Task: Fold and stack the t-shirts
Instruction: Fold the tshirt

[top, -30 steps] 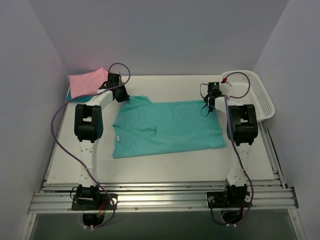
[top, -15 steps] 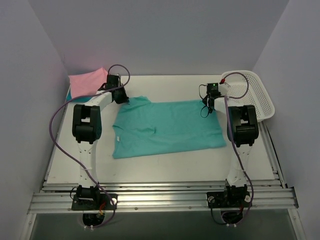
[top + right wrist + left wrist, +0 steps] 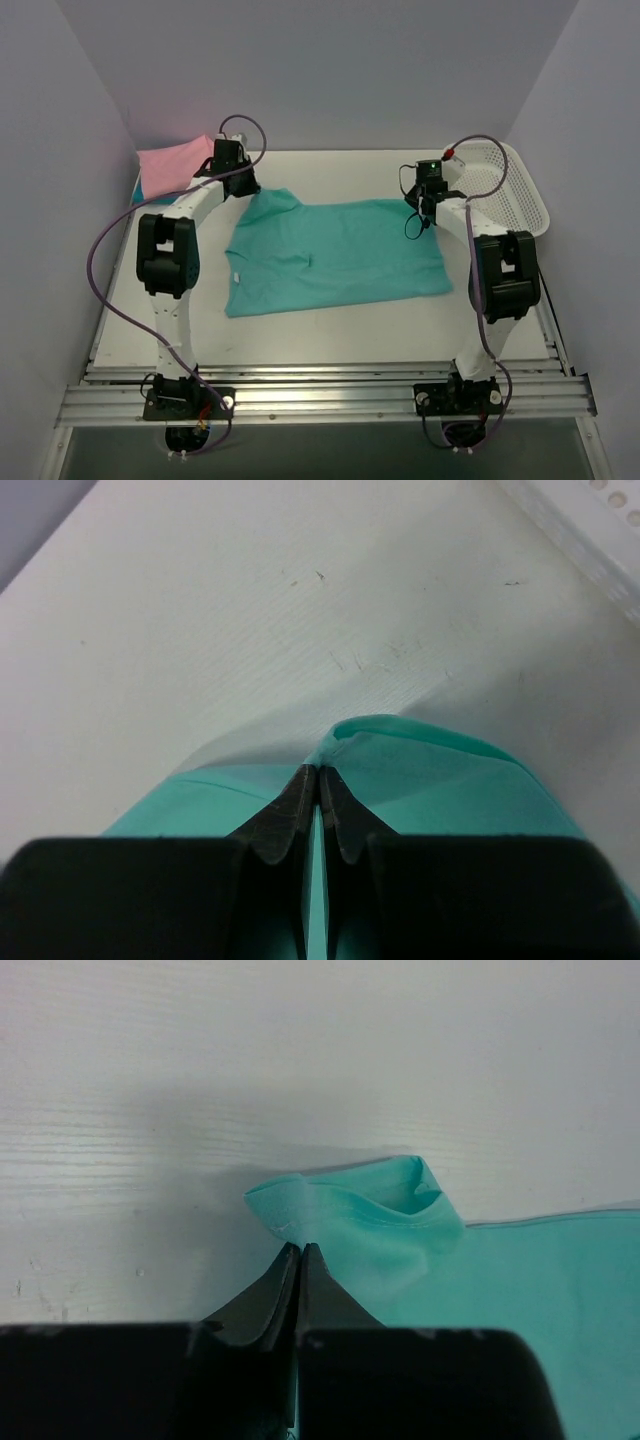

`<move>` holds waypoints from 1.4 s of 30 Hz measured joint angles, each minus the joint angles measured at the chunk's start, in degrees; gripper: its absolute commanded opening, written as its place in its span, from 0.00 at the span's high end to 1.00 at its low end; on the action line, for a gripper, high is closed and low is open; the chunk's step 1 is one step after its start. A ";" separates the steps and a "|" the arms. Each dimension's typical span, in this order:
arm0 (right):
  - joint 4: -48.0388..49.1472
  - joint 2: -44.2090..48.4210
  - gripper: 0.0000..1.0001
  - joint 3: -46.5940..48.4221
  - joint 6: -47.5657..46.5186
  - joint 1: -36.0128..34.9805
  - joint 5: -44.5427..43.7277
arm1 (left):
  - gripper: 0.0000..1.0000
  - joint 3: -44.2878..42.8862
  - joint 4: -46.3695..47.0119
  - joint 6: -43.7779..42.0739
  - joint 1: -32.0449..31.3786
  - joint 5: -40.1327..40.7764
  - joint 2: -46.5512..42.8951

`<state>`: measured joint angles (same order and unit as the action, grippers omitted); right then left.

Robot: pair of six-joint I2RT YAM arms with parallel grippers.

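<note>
A teal-green t-shirt [image 3: 335, 255] lies spread across the middle of the white table. My left gripper [image 3: 247, 190] is shut on its far left corner; the left wrist view shows the cloth [image 3: 350, 1225] bunched up and lifted at the gripper [image 3: 301, 1248]. My right gripper [image 3: 424, 208] is shut on the far right corner, where a raised fold of cloth [image 3: 440, 770] stands in front of the gripper [image 3: 318, 771]. A pink t-shirt [image 3: 175, 162] lies folded at the far left corner, on top of a darker teal-blue t-shirt [image 3: 138, 185] of which only an edge shows.
A white mesh basket [image 3: 505, 185] stands at the far right, close to my right arm. Side walls close in the table [image 3: 330, 330] on the left and right. Metal rails run along the near edge.
Both arms have risen, lifting the shirt's far corners a little off the table. Both grips have stayed shut on the cloth.
</note>
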<state>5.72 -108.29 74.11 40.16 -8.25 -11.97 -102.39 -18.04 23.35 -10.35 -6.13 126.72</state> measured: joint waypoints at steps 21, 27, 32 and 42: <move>-0.44 15.82 1.00 -15.10 -0.44 0.31 0.00 | 0.98 22.25 2.19 -2.19 -3.91 10.03 -19.52; -0.55 20.65 1.00 -18.91 -0.61 0.72 -0.02 | 0.98 27.96 2.82 -2.19 -6.19 13.11 -25.88; -0.76 23.34 1.00 -21.62 -0.83 0.72 0.00 | 0.98 31.87 3.65 -2.14 -8.09 15.30 -29.35; -0.76 24.85 1.00 -25.97 -0.81 0.72 -0.02 | 0.98 39.21 3.74 -1.31 -11.76 19.89 -34.16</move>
<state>4.95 -83.44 48.14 39.35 -7.53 -11.99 -63.18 -14.31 22.04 -22.11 13.76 92.55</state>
